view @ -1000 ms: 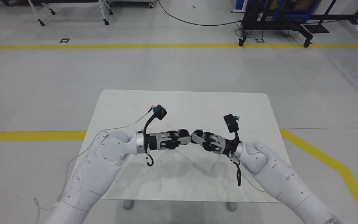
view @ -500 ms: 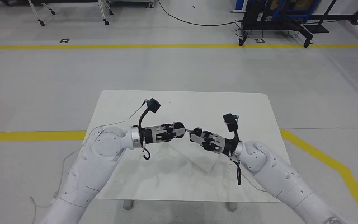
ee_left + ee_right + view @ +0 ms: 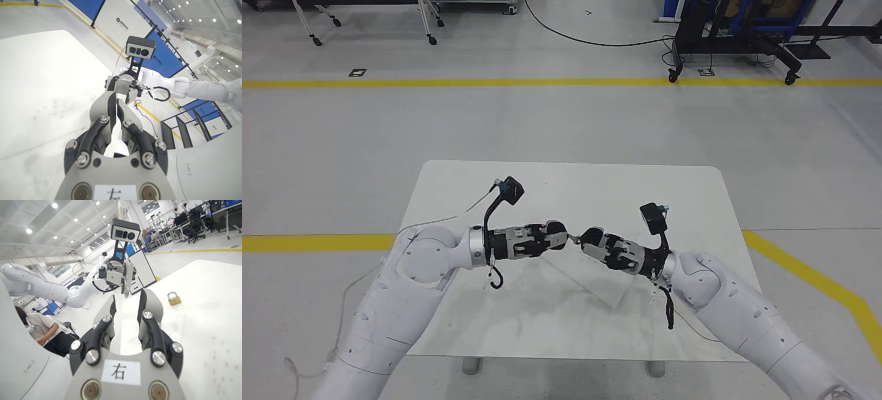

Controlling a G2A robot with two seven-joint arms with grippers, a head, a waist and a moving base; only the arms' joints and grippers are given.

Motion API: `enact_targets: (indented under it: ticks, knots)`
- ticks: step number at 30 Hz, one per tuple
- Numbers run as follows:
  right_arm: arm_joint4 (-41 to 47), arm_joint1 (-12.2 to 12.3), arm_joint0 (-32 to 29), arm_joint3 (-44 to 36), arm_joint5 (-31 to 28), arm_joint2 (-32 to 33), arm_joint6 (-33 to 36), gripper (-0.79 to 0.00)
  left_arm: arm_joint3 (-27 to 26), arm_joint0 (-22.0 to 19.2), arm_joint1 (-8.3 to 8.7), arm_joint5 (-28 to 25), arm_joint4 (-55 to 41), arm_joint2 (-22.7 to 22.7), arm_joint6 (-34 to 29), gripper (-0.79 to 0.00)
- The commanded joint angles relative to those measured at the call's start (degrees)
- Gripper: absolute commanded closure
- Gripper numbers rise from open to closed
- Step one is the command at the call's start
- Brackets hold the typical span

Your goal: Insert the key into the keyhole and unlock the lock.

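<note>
1. 2 grippers meet tip to tip above the middle of the white counter (image 3: 642, 190), both held off its surface.
2. Left gripper (image 3: 116, 98): fingers pinched almost together, clamped on the key (image 3: 126, 291). The silver key sticks out past the fingertips, and its rounded end with a hole faces the other arm.
3. Right gripper (image 3: 128, 293): fingers partly open with nothing between the pads. From its wrist view the key sits just in front of the gap; I cannot tell whether it has entered between the fingers.
4. Padlock (image 3: 174, 298): brass body and silver shackle seated in the body. It lies on the counter, apart from both grippers, on the same side of the right gripper as the key.
5. Writing: the left gripper's base carries a white label (image 3: 115, 192) with 1 dark character, and the right gripper's base has a like label of its own, also with 1 character. Each arm's white shell bears a small grey mark with short lettering.
6. Background: blue panels (image 3: 162, 55) with white logos and lettering stand behind the counter. Yellow floor lines (image 3: 542, 82) run past it.
</note>
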Motion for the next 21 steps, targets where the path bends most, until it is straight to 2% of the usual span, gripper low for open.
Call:
enact_targets:
  ticks: [1,7,12,13,14,21]
  knots:
    - [0.20,0.01,0.03,0.18,0.00,0.00,0.05,-0.280,-0.16,0.14,0.04,-0.11,0.28,0.15,0.32,0.000]
    - [0.90,-0.02,0.16,0.34,0.00,-0.27,0.69,-0.225,-0.19,0.09,-0.08,0.31,1.48,1.37,2.01,0.000]
    - [1.87,-0.02,0.16,0.31,0.00,-0.40,1.24,-0.145,-0.27,-0.08,-0.23,0.45,2.54,2.60,3.23,0.000]
    - [2.14,-0.01,0.14,0.18,0.00,-0.44,1.41,-0.052,-0.28,-0.11,-0.25,0.48,2.71,2.78,3.37,0.000]
    - [2.32,0.01,0.13,0.12,0.00,-0.44,1.57,0.000,-0.28,-0.16,-0.26,0.49,2.95,2.94,3.50,0.000]
    - [2.45,0.21,-0.13,-0.35,0.00,0.26,1.55,0.000,0.47,-0.27,-0.15,0.53,3.23,2.76,4.74,0.000]
